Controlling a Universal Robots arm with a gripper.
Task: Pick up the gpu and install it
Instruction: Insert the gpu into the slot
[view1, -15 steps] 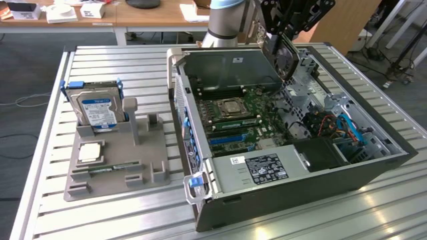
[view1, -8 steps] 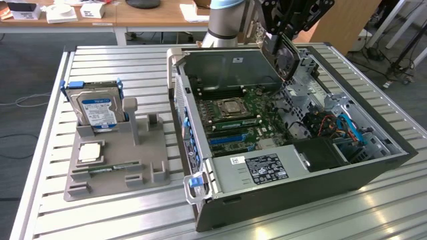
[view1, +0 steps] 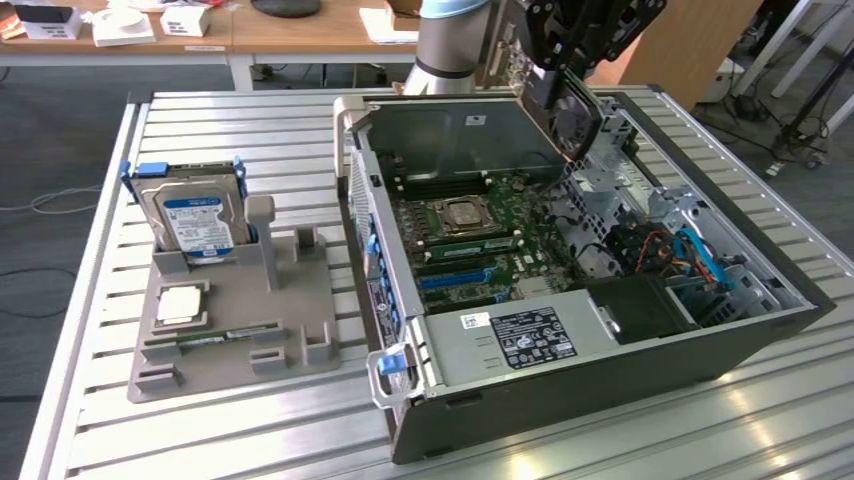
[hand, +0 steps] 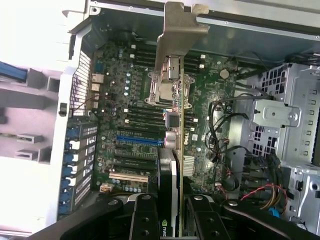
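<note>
Gripper (hand: 172, 212) is clamping the gpu (hand: 170, 95) by its shroud faces, hanging over the motherboard (hand: 130, 120); looks stiff, light, fragile.

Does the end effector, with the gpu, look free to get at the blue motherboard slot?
Likely yes: the case lies open, the gpu hangs above, and nothing covers the blue slot.

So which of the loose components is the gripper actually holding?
The gpu, clamped edge-on in the gripper over the open case; the hard drive and RAM stick sit in the grey holder.
</note>
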